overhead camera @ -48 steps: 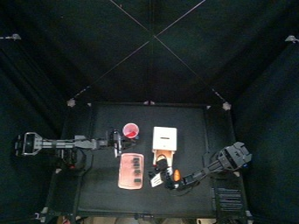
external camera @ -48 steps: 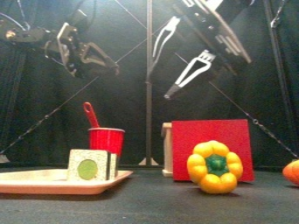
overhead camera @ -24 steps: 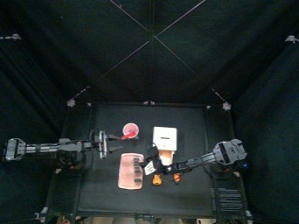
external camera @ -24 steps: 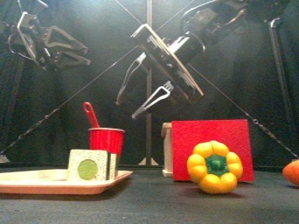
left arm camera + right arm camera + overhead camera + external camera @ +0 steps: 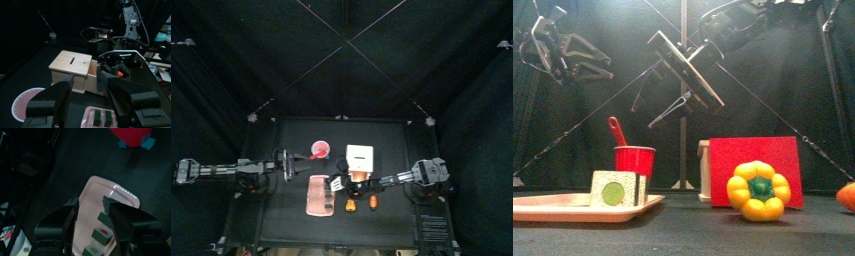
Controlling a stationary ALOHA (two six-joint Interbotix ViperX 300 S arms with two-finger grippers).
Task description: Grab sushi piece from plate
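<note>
Sushi pieces (image 5: pixel 101 234) w/ red and green centres sit on pink plate (image 5: pixel 99 193), just beyond right fingers (image 5: pixel 89 212), which are spread open above it, holding nothing. Front view: one sushi piece (image 5: pixel 615 189) stands upright on plate (image 5: pixel 567 208) at tabletop's 8 o'clock. Top view: plate (image 5: pixel 322 193) lies lengthwise, right gripper (image 5: pixel 341 186) at its 3 o'clock edge. Left fingers (image 5: pixel 85 92) also wide open, empty, held high by plate's 10 o'clock. Red cup (image 5: pixel 633 160) behind plate; yellow pepper (image 5: pixel 758 190) at 4 o'clock; wooden box (image 5: pixel 72 68) near centre.
</note>
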